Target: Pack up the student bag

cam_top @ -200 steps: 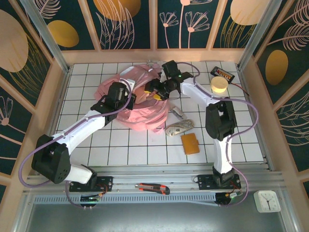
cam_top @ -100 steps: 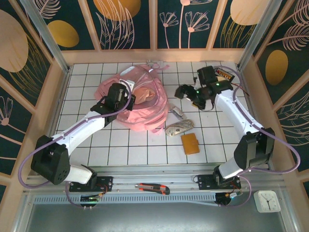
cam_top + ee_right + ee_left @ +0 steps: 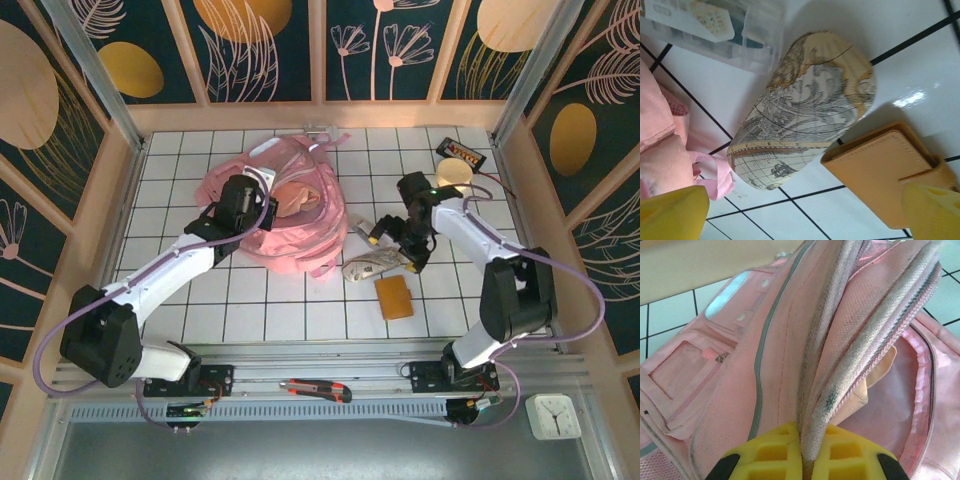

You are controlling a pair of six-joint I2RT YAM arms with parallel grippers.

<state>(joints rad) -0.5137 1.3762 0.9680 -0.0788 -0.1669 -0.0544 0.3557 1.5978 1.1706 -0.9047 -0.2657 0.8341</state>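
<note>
The student bag (image 3: pixel 290 215), a big pink backpack, lies at the back left of the tiled table with its mouth held up. My left gripper (image 3: pixel 252 203) is shut on the bag's pale zipper edge; in the left wrist view the yellow fingers (image 3: pixel 765 457) pinch that webbing, with the bag (image 3: pixel 740 365) spread beyond them. My right gripper (image 3: pixel 394 250) is open and hovers over a map-print case (image 3: pixel 370 265). In the right wrist view the case (image 3: pixel 800 110) lies between and beyond the spread fingertips (image 3: pixel 670 215), untouched.
A tan wallet (image 3: pixel 393 297) lies just in front of the case, close beside it (image 3: pixel 885 170). A clear plastic packet (image 3: pixel 368 232) lies behind the case. A pale round roll (image 3: pixel 453 175) and a black device (image 3: pixel 466 155) sit at the back right. A box cutter (image 3: pixel 315 390) rests on the near rail.
My right arm has left the bag's opening, swung right, then come down over the map-print case, its jaws opening wide. The left gripper has kept its hold on the bag.
</note>
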